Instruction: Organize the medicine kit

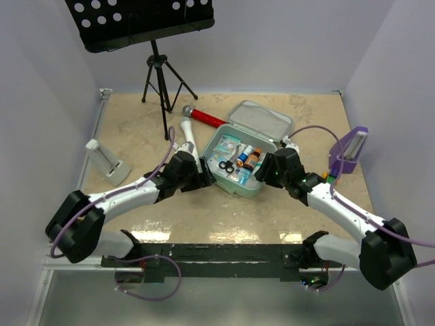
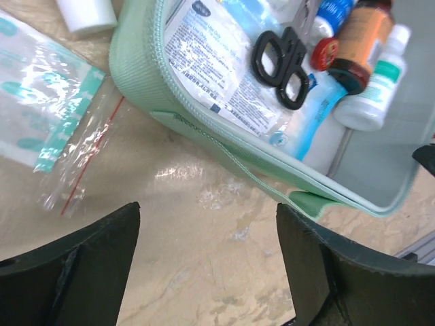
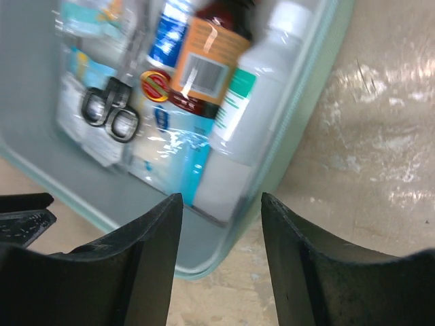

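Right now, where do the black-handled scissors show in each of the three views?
Top external: scissors near the centre, inside the open medicine kit.
Left wrist: scissors upper middle, right of centre.
Right wrist: scissors upper left, blurred.
Shared landmark: the orange-labelled bottle close beside them in every view.

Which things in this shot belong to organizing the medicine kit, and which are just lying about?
Job: medicine kit, open, with its lid; scissors and orange-labelled bottle inside; zip bag and white tube beside it, probably still to pack.
Lying about: music stand, white stand, purple stand; red-handled tool, unclear which.
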`<action>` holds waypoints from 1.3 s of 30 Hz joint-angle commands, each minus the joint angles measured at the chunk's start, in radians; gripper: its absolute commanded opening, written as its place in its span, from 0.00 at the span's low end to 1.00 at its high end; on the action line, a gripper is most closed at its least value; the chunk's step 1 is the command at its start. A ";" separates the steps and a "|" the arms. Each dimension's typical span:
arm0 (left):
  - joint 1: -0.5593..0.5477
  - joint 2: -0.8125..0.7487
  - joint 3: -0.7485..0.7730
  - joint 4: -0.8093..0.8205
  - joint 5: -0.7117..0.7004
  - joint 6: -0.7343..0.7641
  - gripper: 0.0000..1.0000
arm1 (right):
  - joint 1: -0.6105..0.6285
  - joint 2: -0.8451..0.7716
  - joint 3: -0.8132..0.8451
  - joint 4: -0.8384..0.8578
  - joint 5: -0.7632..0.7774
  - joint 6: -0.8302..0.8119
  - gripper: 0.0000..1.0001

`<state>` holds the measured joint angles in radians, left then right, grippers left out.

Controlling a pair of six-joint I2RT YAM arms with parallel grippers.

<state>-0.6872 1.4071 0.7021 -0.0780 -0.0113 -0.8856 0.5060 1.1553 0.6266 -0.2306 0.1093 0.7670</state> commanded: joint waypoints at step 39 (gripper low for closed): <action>-0.040 0.247 0.347 -0.200 -0.061 0.207 0.35 | 0.008 -0.081 0.229 -0.052 -0.045 -0.261 0.53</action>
<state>-0.7223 1.6272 0.9989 -0.1909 -0.0822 -0.7895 0.5102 1.0863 0.8158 -0.2916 0.0605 0.5373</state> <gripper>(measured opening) 0.370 0.534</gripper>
